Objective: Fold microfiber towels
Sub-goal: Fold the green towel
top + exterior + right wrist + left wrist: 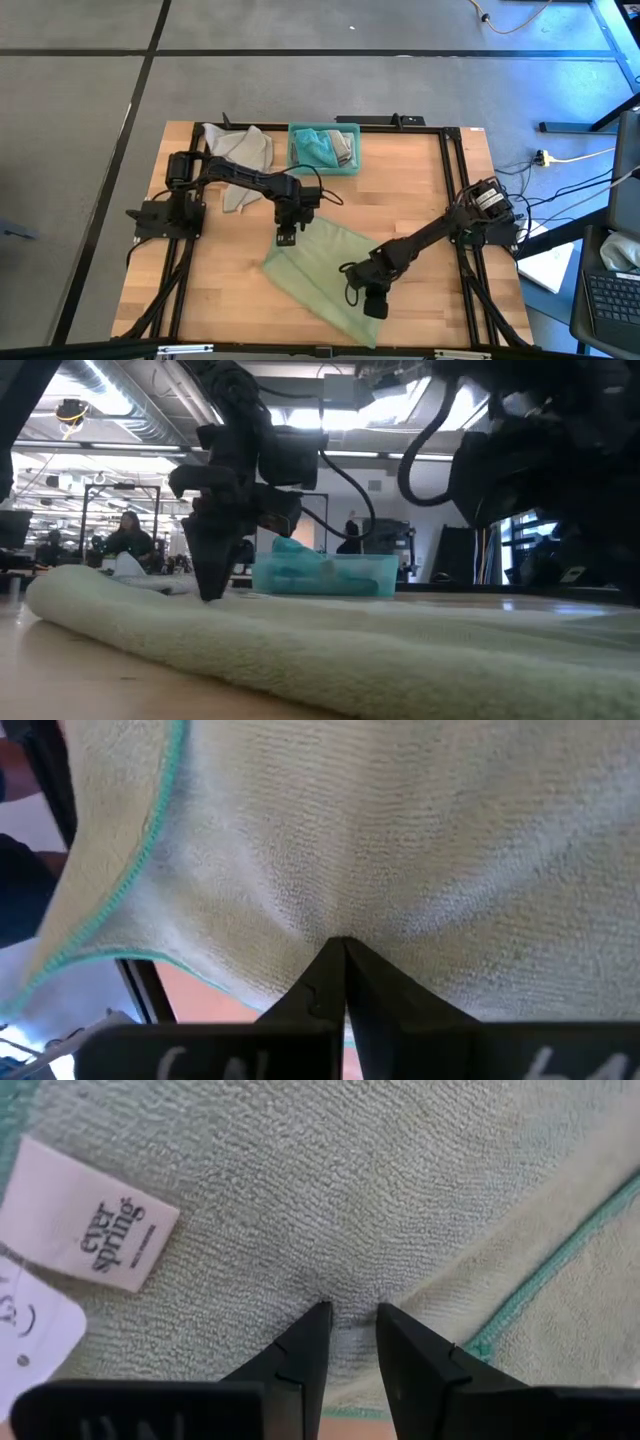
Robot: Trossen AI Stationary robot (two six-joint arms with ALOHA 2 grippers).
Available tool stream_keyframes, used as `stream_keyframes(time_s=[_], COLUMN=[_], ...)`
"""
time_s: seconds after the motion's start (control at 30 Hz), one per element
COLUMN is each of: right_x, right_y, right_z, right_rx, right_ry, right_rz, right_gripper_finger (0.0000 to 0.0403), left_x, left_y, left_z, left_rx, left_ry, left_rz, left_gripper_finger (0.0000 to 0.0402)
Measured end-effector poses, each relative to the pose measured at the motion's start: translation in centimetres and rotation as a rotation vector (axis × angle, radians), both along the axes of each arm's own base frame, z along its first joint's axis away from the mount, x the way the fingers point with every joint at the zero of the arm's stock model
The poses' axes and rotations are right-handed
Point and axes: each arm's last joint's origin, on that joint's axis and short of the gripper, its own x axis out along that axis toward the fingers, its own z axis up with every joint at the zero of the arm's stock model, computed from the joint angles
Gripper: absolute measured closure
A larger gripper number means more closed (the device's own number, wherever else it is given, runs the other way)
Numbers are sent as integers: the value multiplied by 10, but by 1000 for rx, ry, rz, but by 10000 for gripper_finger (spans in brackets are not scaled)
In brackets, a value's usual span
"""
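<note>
Right now the pale green towel [318, 268] lies spread across the middle of the tabletop [420, 180], running at a slant toward the near edge, and both of my hands are on it. My left hand [286, 238] presses down at the towel's far corner with its fingers [305, 1355] set narrowly apart, a small ridge of pile bunched between the tips; I judge that a light pinch, not a firm hold. My right hand [372, 303] sits at the near side edge, fingers closed tight together with the cloth gathered at their tips (whether a fold is truly caught between them I cannot tell).

Judging by the looped pile and the way it puckers around my fingertips, this cloth is light, limp and a bit grippy. It will sag and drape the moment it is lifted, so the sensible places to take hold are the corners and the stitched teal hem [545, 1285], where the edge is firmer and less likely to slide out.

Beside my left fingers a white tag [88, 1217] is sewn to the towel, and it reads "ever spring" with a smaller line beneath that is too fine to read. A second tag [25, 1330] under it carries some lettering and a curved mark.

More towels wait farther back: a grey one [238, 155] heaped on the tabletop and teal ones in the bin [324, 149].
</note>
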Motion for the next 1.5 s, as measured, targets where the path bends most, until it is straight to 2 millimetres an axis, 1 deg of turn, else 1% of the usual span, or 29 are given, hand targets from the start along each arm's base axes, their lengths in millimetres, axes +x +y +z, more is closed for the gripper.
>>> stream_keyframes(time_s=[0.2,0.33,0.53,0.63,0.73,0.83,0.9,0.97,1.03,1.13,1.3,1.4,1.5], right_x=[5,4,-1,-1,0,0,-3,-6,-7,-11,-16,-22,-33], right_y=[-16,-27,-46,-54,-57,-58,-59,-60,-61,-62,-64,-61,-49], right_z=[0,5,17,21,22,22,26,32,44,62,91,105,117], right_rx=[20,0,-128,-164,-145,-132,-142,-148,-138,-124,-87,-27,57], right_ry=[33,45,37,25,30,33,43,47,17,-36,-141,-166,-185], right_rz=[-23,-39,-43,-37,-36,-37,-50,-60,-81,-92,-125,-120,-59], right_gripper_finger=[389,389,389,389,389,389,389,389,389,389,388,388,383], left_x=[-2,-1,-1,-1,-1,-1,-2,-3,-5,-7,-11,-15,-19], left_y=[-11,-22,-40,-47,-53,-54,-54,-52,-49,-42,-38,-42,-55], left_z=[0,0,1,1,1,1,2,6,12,32,53,63,72], left_rx=[2,5,12,13,22,25,25,41,67,90,57,-6,-79], left_ry=[26,42,58,64,65,67,64,58,42,-32,-104,-125,-146], left_rz=[-17,4,32,43,41,37,39,42,51,70,78,70,14], left_gripper_finger=[316,316,316,316,316,316,316,316,316,316,316,316,316])
